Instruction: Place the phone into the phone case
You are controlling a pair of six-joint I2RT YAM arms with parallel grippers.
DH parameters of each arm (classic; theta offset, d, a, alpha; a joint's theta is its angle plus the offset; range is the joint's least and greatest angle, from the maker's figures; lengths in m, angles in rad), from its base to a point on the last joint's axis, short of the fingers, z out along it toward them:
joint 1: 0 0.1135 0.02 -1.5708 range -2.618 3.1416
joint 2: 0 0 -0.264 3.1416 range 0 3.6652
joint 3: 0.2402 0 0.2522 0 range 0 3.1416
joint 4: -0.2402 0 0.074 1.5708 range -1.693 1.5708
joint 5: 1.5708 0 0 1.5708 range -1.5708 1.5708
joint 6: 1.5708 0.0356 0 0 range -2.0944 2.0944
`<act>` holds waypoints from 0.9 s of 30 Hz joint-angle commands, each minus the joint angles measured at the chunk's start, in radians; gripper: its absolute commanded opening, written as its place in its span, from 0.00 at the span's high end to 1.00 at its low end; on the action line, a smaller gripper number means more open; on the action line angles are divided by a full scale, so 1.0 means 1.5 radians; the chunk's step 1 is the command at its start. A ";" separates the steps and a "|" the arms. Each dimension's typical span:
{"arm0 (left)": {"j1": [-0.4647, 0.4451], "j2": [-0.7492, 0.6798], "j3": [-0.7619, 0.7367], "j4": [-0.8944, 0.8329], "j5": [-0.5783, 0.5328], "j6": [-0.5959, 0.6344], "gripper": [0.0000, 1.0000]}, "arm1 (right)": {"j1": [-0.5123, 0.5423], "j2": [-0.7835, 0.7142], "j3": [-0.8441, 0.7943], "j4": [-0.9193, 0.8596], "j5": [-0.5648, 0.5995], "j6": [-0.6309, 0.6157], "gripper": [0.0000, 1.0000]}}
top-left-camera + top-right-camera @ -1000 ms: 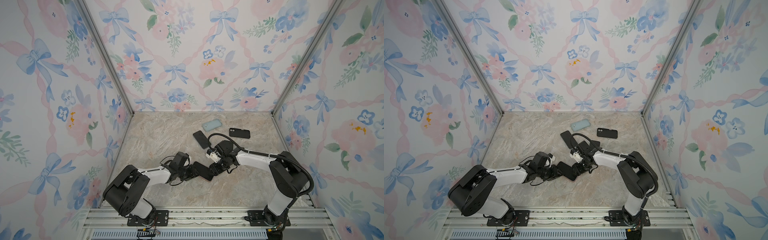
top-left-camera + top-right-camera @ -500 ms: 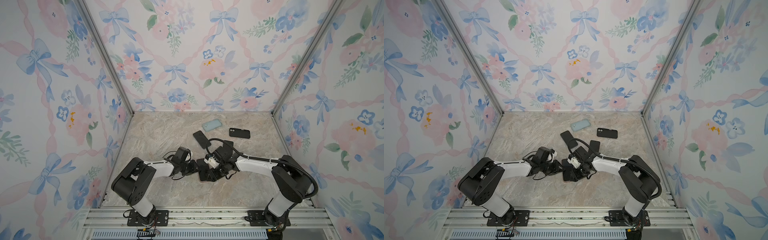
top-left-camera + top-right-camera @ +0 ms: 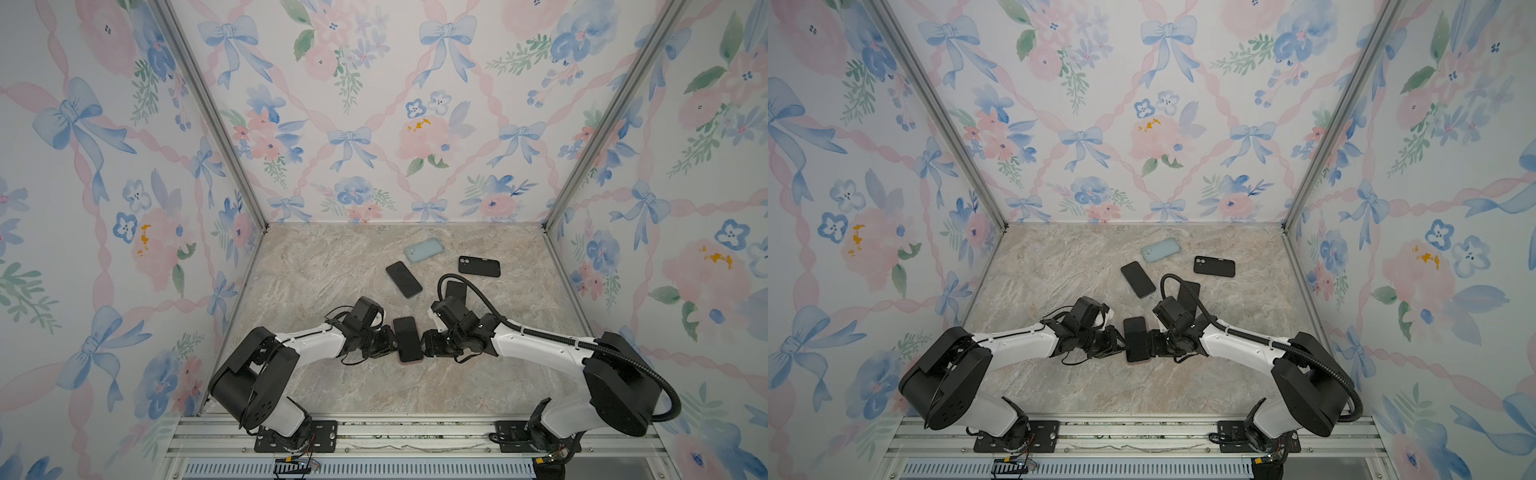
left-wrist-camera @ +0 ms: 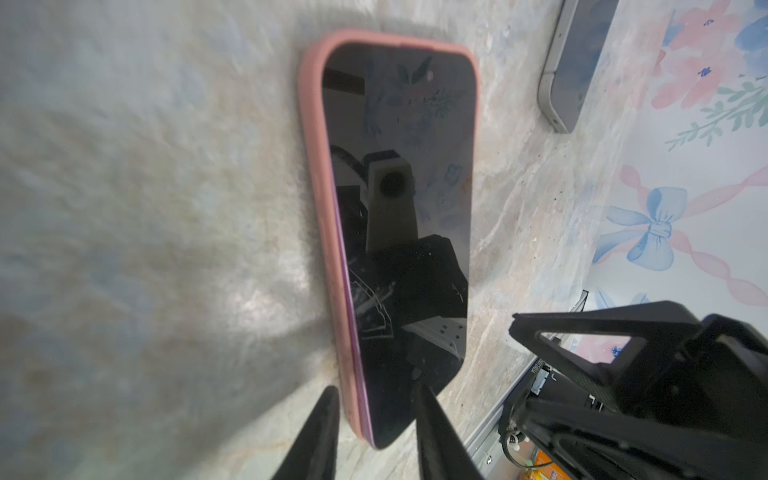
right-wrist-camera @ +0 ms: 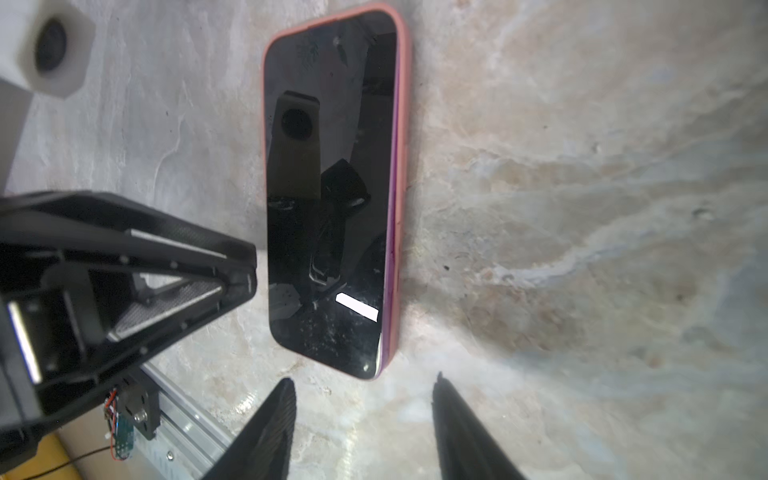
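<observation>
A marbled beige tabletop (image 3: 332, 291) sits within walls (image 3: 374, 124) papered in blue bows and pink flowers, an aluminium rail (image 3: 415, 432) across the front; toward the back lie a pale blue case (image 3: 424, 250), a black case (image 3: 478, 266) and a dark handset (image 3: 404, 279); in both top views the phone (image 3: 407, 337) lies screen up between the left gripper (image 3: 392, 343) and the right gripper (image 3: 424, 344), long axis running front to back, with only a pink sliver at its near end; the wrist views show the phone case (image 4: 316, 166) wrapping it, a purple strip of the phone's side proud of each long rim; the left gripper straddles a corner, fingers (image 4: 328, 415) parted, whether clamping I cannot tell; the right gripper is spread wide, just short of the phone's end
</observation>
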 commanded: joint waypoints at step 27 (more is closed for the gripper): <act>-0.076 0.054 0.063 -0.147 -0.038 -0.027 0.86 | 0.025 0.022 -0.040 0.060 0.008 0.059 0.42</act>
